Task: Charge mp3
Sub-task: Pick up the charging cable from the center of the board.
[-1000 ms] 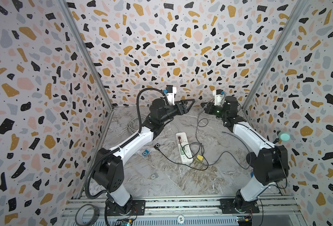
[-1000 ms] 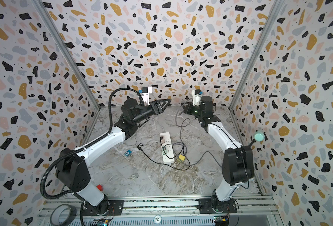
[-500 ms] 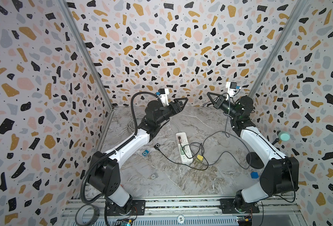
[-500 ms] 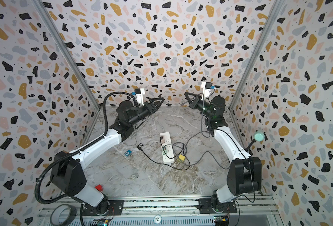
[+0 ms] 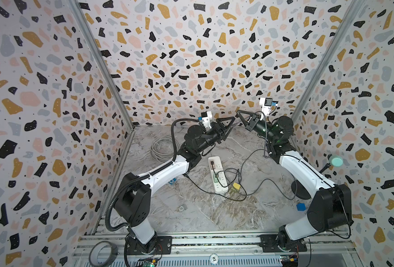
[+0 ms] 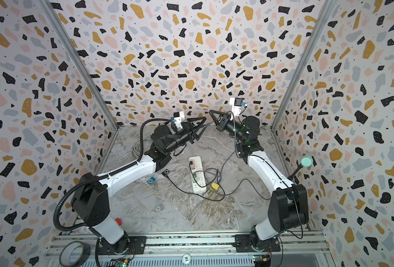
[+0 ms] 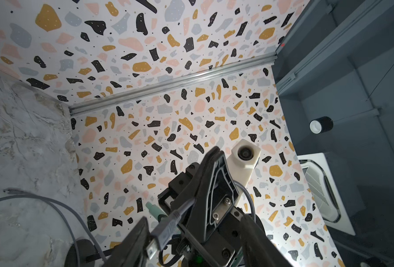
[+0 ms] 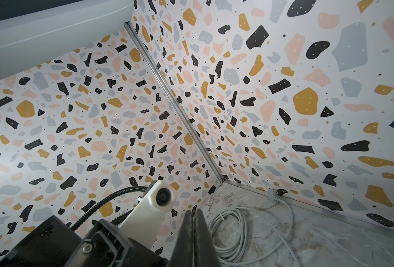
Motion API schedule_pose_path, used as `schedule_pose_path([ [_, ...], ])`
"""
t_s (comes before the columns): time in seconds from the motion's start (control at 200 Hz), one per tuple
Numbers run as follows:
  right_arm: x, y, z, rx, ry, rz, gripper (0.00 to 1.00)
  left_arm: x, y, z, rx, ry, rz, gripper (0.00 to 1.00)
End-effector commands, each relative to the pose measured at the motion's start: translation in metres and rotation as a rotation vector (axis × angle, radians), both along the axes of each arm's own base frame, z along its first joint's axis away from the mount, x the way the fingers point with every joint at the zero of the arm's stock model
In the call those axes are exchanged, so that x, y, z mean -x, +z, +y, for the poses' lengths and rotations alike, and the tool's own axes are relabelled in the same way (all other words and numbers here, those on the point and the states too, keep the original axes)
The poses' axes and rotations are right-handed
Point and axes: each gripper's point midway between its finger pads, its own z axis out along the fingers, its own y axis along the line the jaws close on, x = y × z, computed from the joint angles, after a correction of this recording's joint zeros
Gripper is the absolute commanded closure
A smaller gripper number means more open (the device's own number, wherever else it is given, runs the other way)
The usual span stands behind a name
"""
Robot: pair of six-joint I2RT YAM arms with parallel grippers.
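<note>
The right gripper clenched the grey charging cable, its USB plug slanting between the left gripper's parted jaws — tip nearest one finger.

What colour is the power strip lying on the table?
The power strip is white, seen best in a top view.

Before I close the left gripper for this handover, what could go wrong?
1. The plug lies tilted and close to one left finger, off-centre in the open left gripper; closing could clamp it skewed or knock it aside.
2. The shut right gripper stands right between the left jaws in the left wrist view; they may strike it.
3. The grey cable runs down toward loops at the power strip; pulling might drag it.
</note>
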Motion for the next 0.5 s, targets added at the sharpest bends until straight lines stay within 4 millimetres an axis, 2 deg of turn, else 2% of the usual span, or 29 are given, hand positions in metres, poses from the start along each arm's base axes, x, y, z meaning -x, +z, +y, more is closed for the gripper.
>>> schedule_pose_path([
  [0.0, 0.014, 0.022, -0.001, -0.027, 0.005, -0.070, 1.00, 0.008, 0.017, 0.010, 0.123, -0.005, 0.035, 0.37],
  [0.145, 0.015, 0.019, 0.003, -0.024, 0.010, -0.068, 1.00, 0.007, 0.024, 0.000, 0.144, -0.036, 0.055, 0.41],
  [0.335, 0.015, 0.017, 0.004, -0.028, 0.011, -0.063, 1.00, 0.006, 0.015, -0.003, 0.146, -0.047, 0.102, 0.54],
  [0.38, 0.016, 0.016, 0.005, -0.029, 0.014, -0.064, 1.00, 0.004, 0.015, -0.004, 0.144, -0.045, 0.102, 0.59],
  [0.491, 0.016, 0.014, 0.004, -0.029, 0.009, -0.064, 1.00, 0.003, 0.014, -0.006, 0.151, -0.053, 0.103, 0.80],
])
